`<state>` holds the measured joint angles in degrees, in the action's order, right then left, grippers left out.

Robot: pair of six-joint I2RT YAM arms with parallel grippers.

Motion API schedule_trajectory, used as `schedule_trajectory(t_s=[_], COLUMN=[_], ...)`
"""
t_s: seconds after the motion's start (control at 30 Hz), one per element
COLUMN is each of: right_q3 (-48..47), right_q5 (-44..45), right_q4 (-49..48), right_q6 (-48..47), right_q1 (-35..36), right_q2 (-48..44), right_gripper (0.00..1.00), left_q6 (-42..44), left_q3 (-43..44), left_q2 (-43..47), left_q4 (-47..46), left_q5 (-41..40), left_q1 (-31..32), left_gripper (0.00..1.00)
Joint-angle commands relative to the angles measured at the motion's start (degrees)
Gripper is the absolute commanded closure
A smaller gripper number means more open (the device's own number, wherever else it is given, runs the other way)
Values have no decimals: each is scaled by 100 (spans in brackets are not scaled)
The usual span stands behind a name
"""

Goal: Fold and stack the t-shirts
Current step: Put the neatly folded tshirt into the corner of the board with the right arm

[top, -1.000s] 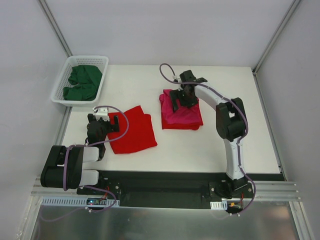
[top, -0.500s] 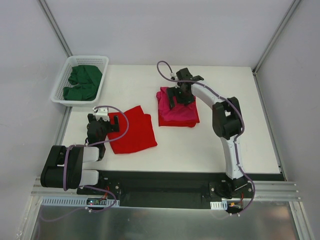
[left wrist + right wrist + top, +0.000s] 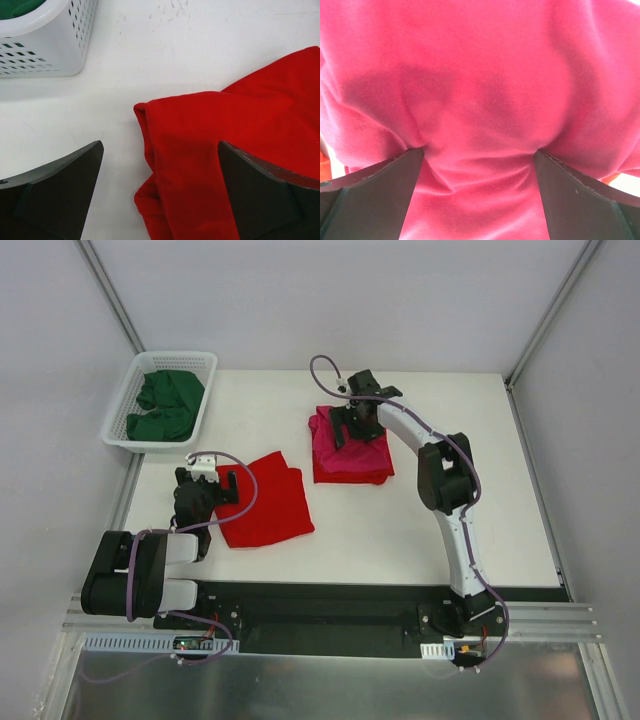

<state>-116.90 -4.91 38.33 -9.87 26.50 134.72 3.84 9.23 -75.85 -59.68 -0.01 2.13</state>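
A bright red t-shirt (image 3: pixel 265 502) (image 3: pixel 200 150) lies loosely folded on the table's left half. My left gripper (image 3: pixel 205 485) (image 3: pixel 160 145) hovers open over its left edge, one finger over bare table and the other over red cloth. A folded magenta-pink t-shirt (image 3: pixel 350 452) (image 3: pixel 480 75) lies on top of another red one, whose edge (image 3: pixel 352 480) shows beneath. My right gripper (image 3: pixel 355 425) (image 3: pixel 480 155) stands open and presses down into the pink cloth, which bulges between its fingers (image 3: pixel 385 185). Dark green t-shirts (image 3: pixel 165 405) lie in the basket.
The white lattice basket (image 3: pixel 112 435) (image 3: pixel 50 45) stands at the far left corner, close to the left gripper's view. The table's right edge and back wall frame the work area.
My right gripper has slid toward the back and a little left, and the magenta and red stack has moved with it. The left arm and the red shirt have not moved.
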Motion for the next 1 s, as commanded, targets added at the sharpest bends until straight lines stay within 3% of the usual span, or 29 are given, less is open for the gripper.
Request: schedule_trajectory(t_s=[0.0, 0.57, 0.83, 0.97], right_q3=[-333, -896, 114, 124], right_q5=[174, 298, 429, 455], right_q4=[8, 17, -501, -396], right_q6=[55, 38, 117, 117], right_q1=[-40, -172, -172, -163], right_q2=[204, 424, -453, -936], right_gripper=[4, 4, 4, 4], left_q6=[-76, -67, -67, -58], left_q3=[131, 131, 131, 131], left_q2=[-26, -26, -26, -26], left_q4=[-290, -290, -290, -290], left_q5=[177, 168, 177, 168], left_q1=[-37, -37, -37, -37], left_gripper=[1, 1, 1, 1])
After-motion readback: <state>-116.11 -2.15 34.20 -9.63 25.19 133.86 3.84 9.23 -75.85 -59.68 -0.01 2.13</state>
